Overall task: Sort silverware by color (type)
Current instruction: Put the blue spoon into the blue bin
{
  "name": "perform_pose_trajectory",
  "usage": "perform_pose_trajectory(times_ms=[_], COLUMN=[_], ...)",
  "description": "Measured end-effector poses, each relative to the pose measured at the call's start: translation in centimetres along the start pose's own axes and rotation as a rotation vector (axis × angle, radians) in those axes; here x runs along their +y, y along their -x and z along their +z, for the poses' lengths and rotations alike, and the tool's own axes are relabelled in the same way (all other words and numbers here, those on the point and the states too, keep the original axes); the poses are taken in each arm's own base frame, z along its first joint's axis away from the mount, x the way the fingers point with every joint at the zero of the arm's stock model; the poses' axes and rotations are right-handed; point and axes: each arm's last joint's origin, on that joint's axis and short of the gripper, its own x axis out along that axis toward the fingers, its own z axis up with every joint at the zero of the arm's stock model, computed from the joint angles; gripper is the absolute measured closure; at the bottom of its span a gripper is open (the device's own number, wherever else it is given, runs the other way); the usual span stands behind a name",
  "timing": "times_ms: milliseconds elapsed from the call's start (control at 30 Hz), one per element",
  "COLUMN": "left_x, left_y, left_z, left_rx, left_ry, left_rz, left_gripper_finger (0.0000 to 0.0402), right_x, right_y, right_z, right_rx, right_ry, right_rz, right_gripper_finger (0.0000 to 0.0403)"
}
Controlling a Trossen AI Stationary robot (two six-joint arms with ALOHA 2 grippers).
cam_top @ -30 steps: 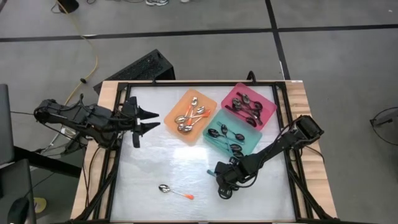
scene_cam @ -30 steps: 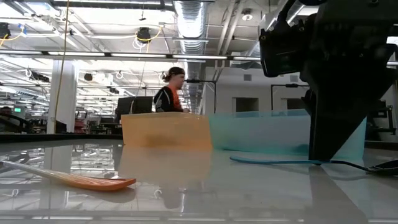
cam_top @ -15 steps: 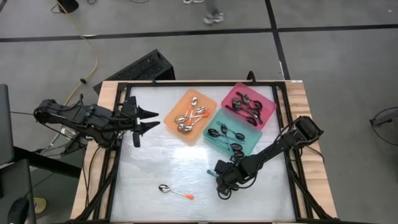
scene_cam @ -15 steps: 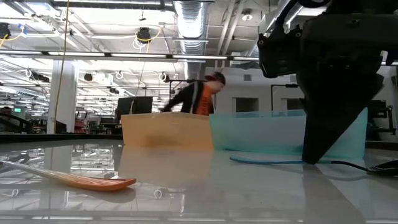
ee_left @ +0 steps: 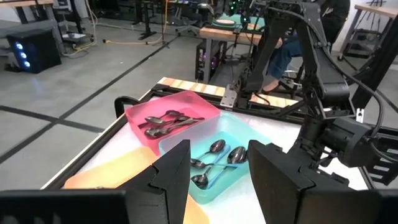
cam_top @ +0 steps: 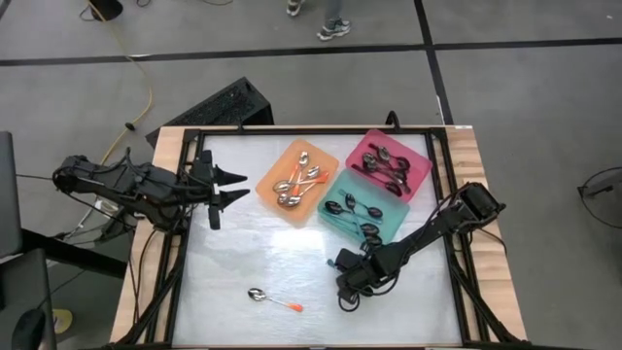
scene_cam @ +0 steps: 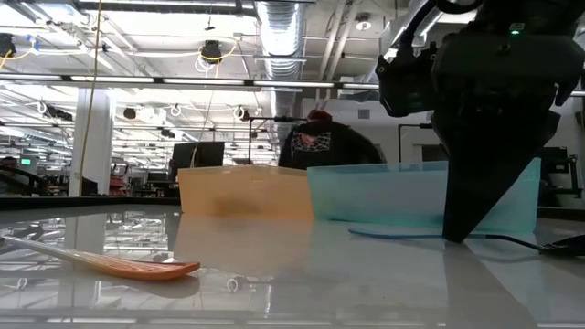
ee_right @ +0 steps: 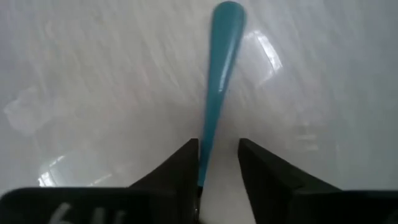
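Note:
A spoon with a teal handle (ee_right: pixel 224 56) lies flat on the white table, right of middle; the low view shows its handle (scene_cam: pixel 393 235) in front of the teal tray. My right gripper (ee_right: pixel 219 146) points steeply down over it. Its fingers are open, one on either side of the handle's bowl-ward part, tips (scene_cam: pixel 454 239) at the table top (cam_top: pixel 340 267). An orange-handled spoon (cam_top: pixel 274 299) lies near the front edge. My left gripper (cam_top: pixel 245 187) waits open above the table's left edge. My right gripper has the teal handle (ee_right: pixel 202 163) right beside one finger (ee_right: pixel 186 165), with a clear gap to the other. The fingers come from above and lie across the spoon. Whether that finger touches the handle I cannot tell. The spoon rests flat on the table.
At the back stand three trays holding spoons: an orange tray (cam_top: pixel 292 146), a teal tray (cam_top: pixel 389 209) just beyond my right gripper, and a pink tray (cam_top: pixel 369 146). The black frame (cam_top: pixel 442 194) rims the table. A person moves in the room behind.
My right gripper has tipped a little more steeply down over the teal spoon, and its tips have settled at the table. The spoon's handle end has shifted slightly along the table. A person has walked across the background.

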Motion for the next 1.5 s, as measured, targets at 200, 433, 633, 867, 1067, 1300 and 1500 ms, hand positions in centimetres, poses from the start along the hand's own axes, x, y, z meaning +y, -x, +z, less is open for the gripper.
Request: perform_pose_trajectory(times_ms=[200, 433, 633, 867, 1067, 1300, 1500], left_x=[0.0, 0.0, 0.1, 0.1, 0.1, 0.1, 0.1], left_y=[0.0, 0.0, 0.0, 0.0, 0.0, 0.0, 0.0], left_z=[-0.1, -0.1, -0.2, -0.5, -0.5, -0.5, -0.5], left_rx=[0.012, 0.013, 0.023, 0.048, 0.051, 0.053, 0.052], left_ry=[-0.007, -0.01, -0.017, -0.029, -0.022, 0.018, 0.027], left_rz=[0.004, 0.004, 0.006, 0.012, 0.0, -0.008, -0.006], left_gripper_finger=[0.0258, 0.0258, 0.0258, 0.0258, 0.0258, 0.0258, 0.0258], right_x=[-0.2, 0.3, 1.3, 2.2, 2.9, 2.9, 1.7], right_y=[-0.1, 0.4, 1.4, 2.6, 3.8, 4.7, 5.6], right_z=[0.2, 0.5, 1.3, 2.3, 3.7, 4.8, 5.2], right_rx=[0.021, 0.017, -0.003, -0.022, -0.084, -0.185, -0.213], right_ry=[-0.013, -0.04, -0.038, -0.015, 0.02, 0.029, 0.052], right_rz=[0.008, 0.026, 0.017, 0.036, 0.059, 0.0, -0.095], right_gripper_finger=[0.0329, 0.0395, 0.0395, 0.0398, 0.0398, 0.0398, 0.0399])
